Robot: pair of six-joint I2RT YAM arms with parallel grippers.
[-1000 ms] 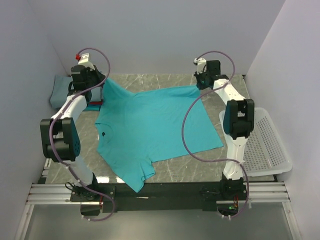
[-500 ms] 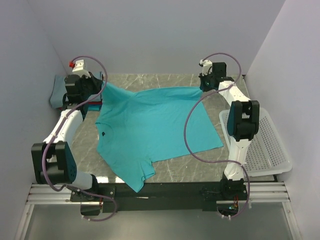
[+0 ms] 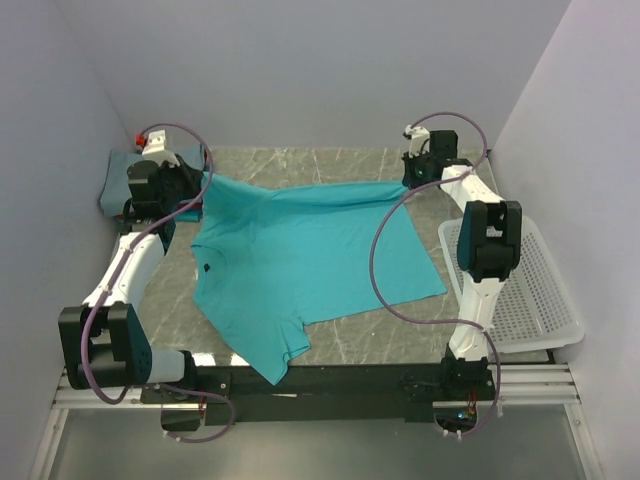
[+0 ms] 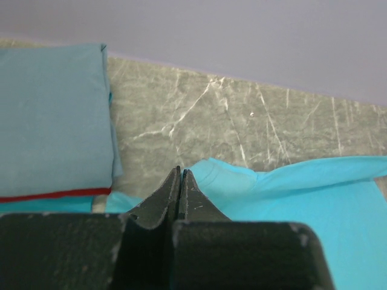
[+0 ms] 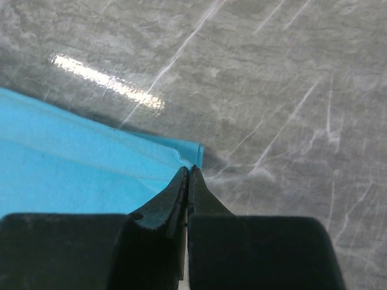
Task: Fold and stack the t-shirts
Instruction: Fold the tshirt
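left arm: reached from its base at 7 o'clock out to the far-left corner, about 10 o'clock; elbow low near the base, forearm stretched long, wrist turned in toward table centre.
left gripper (image 4: 181, 172): jaws pressed together, pinching the far shoulder/sleeve end of the turquoise t-shirt (image 3: 300, 250); the cloth rose to the tips.
right arm: rose from its base at 5 o'clock with the elbow high over the basket's left rim; forearm ran to about 1 o'clock, wrist angled down and inward.
right gripper (image 5: 188, 169): jaws together, nipping the far hem corner of the turquoise t-shirt just above the table.
turquoise t-shirt, place: spread across the middle of the marble table (image 3: 370, 340); far edge drawn into a straight line between the two grippers, the rest lying flat.
turquoise t-shirt, axis: long axis ran 9 to 3 o'clock; neck opening with a dark tag toward 9, hem toward 3, near sleeve pointing at 6-7 o'clock by the rail.
folded stack: at 10 o'clock against the left wall, just behind the left wrist; grey-blue tee (image 4: 54, 115) on top, a red tee (image 4: 60, 194) showing as a thin edge under it, a teal tee (image 4: 36, 205) below that.
basket (image 3: 545, 300): white mesh, at 3-4 o'clock, off the table's right edge; only its mesh floor could be made out inside.
basket vs t-shirt: apart, hem corner near its left rim.
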